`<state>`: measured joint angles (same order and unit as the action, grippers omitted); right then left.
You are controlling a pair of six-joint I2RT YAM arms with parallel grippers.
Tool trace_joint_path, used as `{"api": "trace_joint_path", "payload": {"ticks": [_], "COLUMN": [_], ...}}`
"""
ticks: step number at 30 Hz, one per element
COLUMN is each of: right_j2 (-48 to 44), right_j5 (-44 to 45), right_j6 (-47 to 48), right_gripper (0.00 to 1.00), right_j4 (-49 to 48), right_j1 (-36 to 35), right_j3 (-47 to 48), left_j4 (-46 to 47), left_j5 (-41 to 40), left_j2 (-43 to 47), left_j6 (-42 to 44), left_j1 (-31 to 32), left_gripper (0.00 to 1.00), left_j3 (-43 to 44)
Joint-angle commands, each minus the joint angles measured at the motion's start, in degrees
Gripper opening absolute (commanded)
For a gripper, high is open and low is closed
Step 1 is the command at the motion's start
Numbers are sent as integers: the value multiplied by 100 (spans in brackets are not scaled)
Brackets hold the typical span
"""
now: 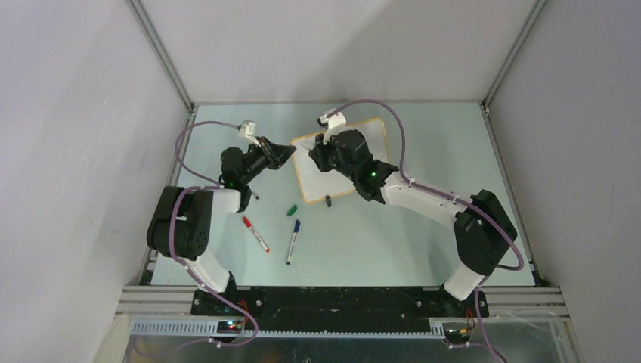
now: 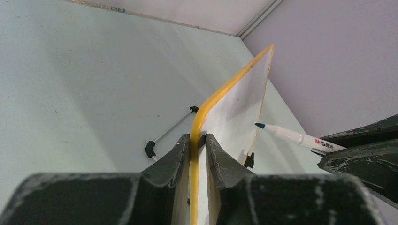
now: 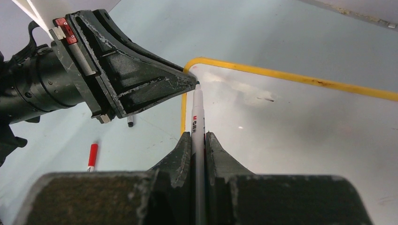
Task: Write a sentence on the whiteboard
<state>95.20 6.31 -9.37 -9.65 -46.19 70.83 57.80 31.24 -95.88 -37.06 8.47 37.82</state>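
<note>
The small white whiteboard with the thin orange-yellow frame and rounded corners (image 3: 300, 136) sits toward the far middle of the pale green bench (image 1: 393, 242), turned at a slant. The left pincer (image 2: 198, 138) has it by the far-left corner, its dark fingers (image 2: 176, 154) nearly closed and pinching the frame edge between them. From where I stand the board's face shows only a few faint smudges near that corner.

The right pincer (image 3: 198, 136) is clamped tight on a slim white marker pen with a dark green tip (image 3: 197, 110). The tip points at that same corner, just beside the left pincer's fingertips; whether it touches the surface I cannot tell.

Nearer the arms, three things lie loose and apart on the bench: a white marker with a red cap (image 1: 255, 234), a white marker with a blue cap (image 1: 292, 240), and a small green cap (image 1: 292, 210).
</note>
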Motion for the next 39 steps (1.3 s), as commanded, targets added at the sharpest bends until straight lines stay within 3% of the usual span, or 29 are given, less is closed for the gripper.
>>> {"api": "trace_joint_path", "payload": {"ticks": [1,39], "right_j2": [142,590], "right_j5": [153,512], "right_j6": [212,425], "right_gripper": [0,0], "right_j4": [205,404], "right_j1": [-60,-212], "right_j3": [419,848], "left_j4": [257,258], "left_j5": [-31,-44], "left_j2": [260,264], "left_j6": [144,164], "left_j1": [28,33], "left_gripper": [21,21], "left_j3": [-55,-65]}}
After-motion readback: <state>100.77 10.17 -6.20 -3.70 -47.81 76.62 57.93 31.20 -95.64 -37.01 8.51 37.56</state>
